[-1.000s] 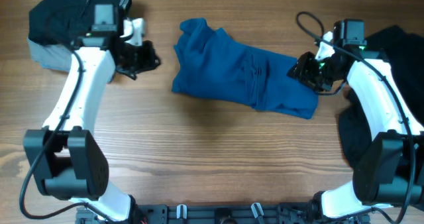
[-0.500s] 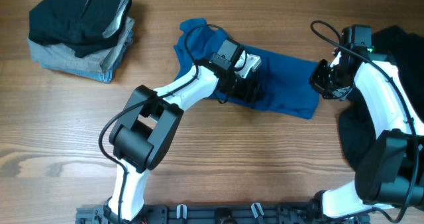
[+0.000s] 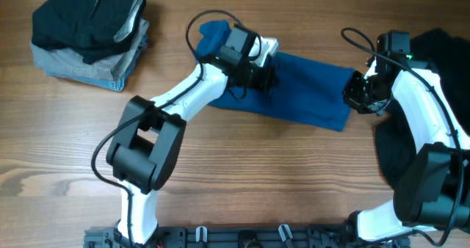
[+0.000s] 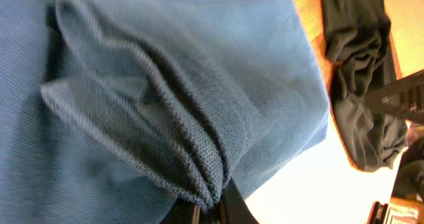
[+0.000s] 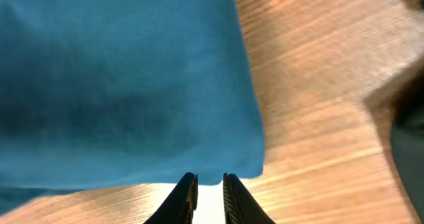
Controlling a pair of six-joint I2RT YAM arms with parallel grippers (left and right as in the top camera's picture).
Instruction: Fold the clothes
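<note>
The deep-blue shirt lies across the middle of the table, running from upper left to right. My left gripper is over its upper middle. In the left wrist view this gripper is shut on a bunched fold of the shirt. My right gripper is at the shirt's right edge. In the right wrist view its fingers stand a narrow gap apart, with bare table between them. The shirt's hem lies just beyond the tips.
A folded black piece sits on a folded denim-grey piece at the back left. A loose black garment is heaped at the right edge, under the right arm. Bare wooden table fills the front.
My left arm swung from beside the folded stack onto the shirt, closed on a fold and drew it up-left. My right gripper shifted slightly right to the shirt's edge.
</note>
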